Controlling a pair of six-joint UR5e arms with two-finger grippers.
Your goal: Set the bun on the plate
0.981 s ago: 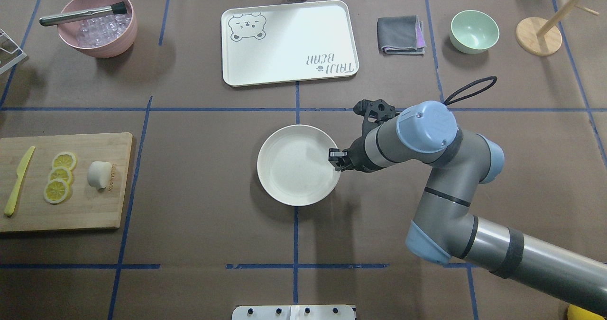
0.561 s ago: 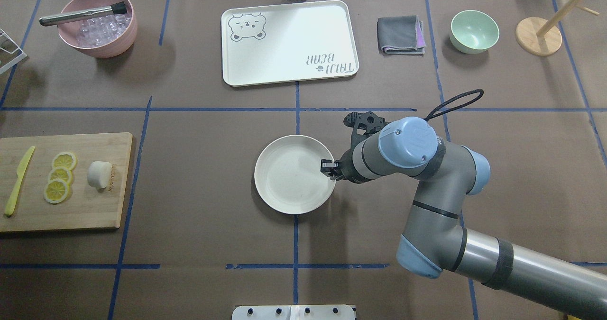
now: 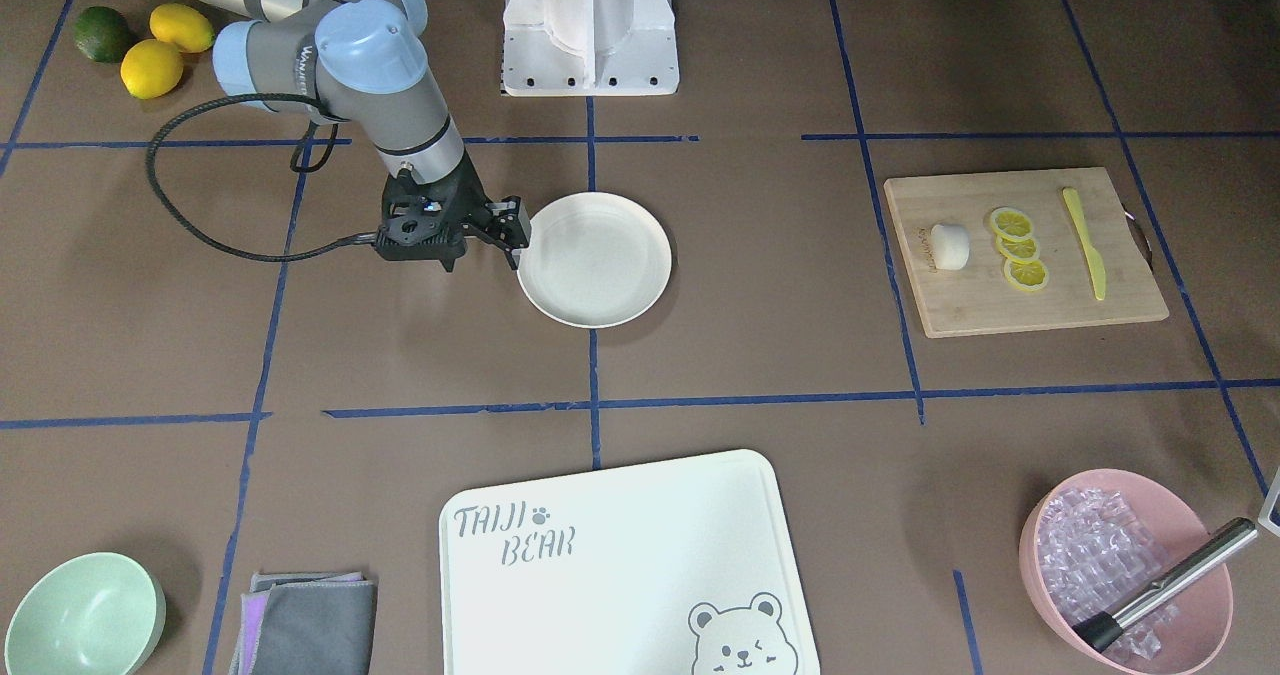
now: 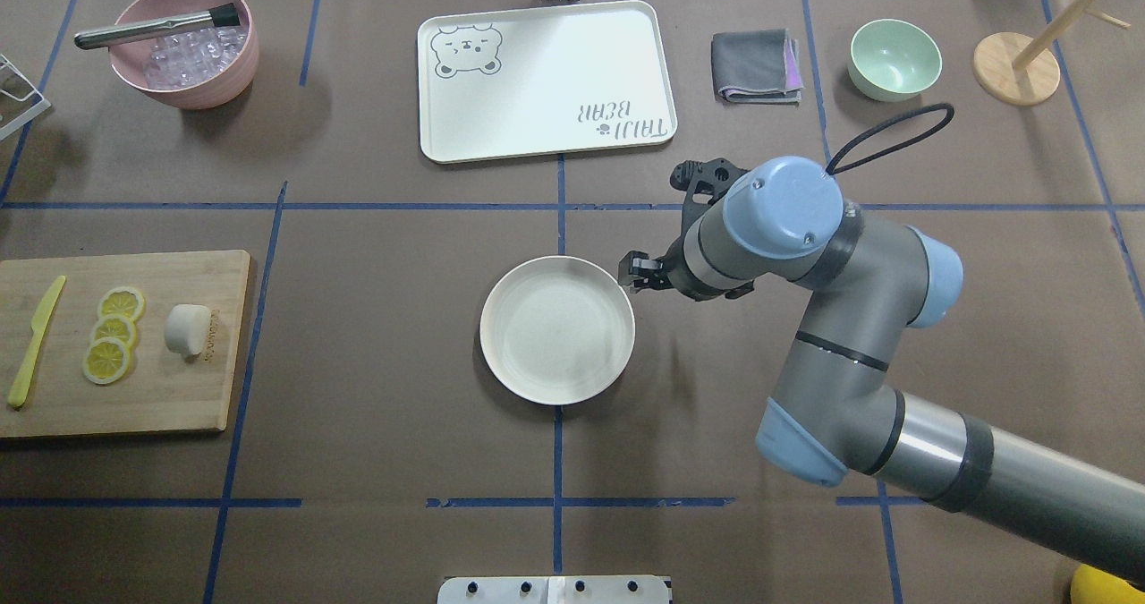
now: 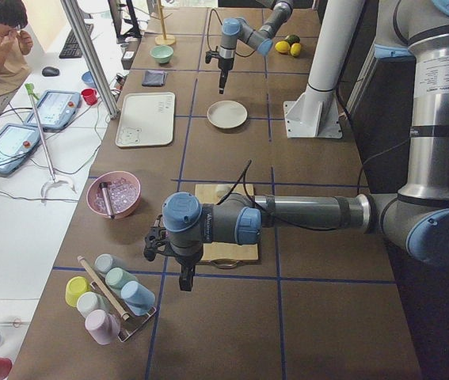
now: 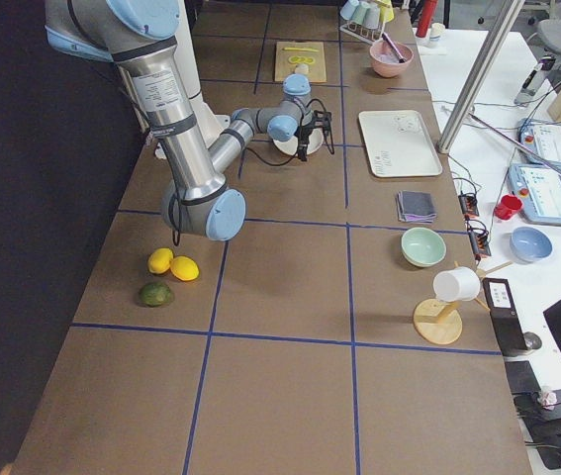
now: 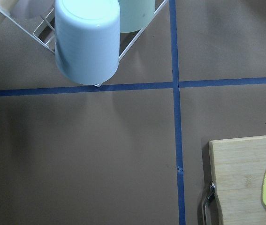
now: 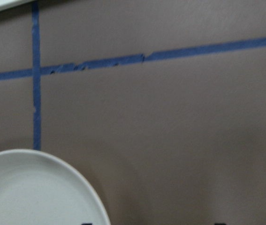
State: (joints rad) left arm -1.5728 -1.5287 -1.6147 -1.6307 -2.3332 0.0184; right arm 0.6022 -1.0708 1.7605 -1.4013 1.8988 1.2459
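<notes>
Bun (image 4: 187,329) sits on the cutting board (image 4: 161,398) out on the robot's left, just beside the lemon slices (image 4: 114,334) and well apart from the plate (image 4: 537,371) mid-surface. Right jaws hang spread wide just off the plate's rim, gripping nothing. Left jaws only show in a side view, so I can't tell whether they're open or closed.
</notes>
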